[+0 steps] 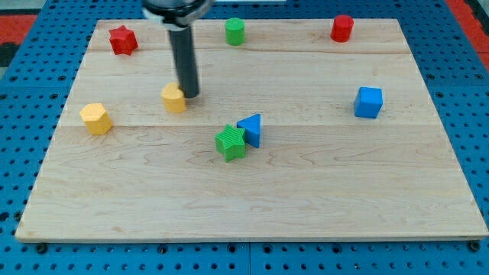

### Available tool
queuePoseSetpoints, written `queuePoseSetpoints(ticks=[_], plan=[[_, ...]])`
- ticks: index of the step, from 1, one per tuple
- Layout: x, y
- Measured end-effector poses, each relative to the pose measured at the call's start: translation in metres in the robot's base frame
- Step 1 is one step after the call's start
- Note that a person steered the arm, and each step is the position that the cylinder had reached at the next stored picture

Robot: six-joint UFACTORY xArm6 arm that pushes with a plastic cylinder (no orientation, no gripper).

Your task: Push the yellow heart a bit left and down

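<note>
The yellow heart [173, 98] lies on the wooden board [252, 198], left of the middle. My tip [189, 94] touches its right upper side, the dark rod rising toward the view's top. A yellow hexagon block [95, 118] lies to the heart's left and slightly lower.
A green star [230, 142] and a blue triangle [251, 128] sit together near the board's middle. A red star [122, 40] is at the top left, a green cylinder [234, 31] at the top middle, a red cylinder [342, 28] at the top right, a blue cube [368, 101] at the right.
</note>
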State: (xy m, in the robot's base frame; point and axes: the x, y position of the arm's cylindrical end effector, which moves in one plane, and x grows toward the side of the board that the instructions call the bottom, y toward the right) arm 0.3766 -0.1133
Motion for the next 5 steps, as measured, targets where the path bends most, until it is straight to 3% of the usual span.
queuePoseSetpoints(ticks=[1,3,4,5], plan=[[-0.040,-0.031],[-0.068,-0.081],[-0.047,-0.086],[-0.016,-0.027]])
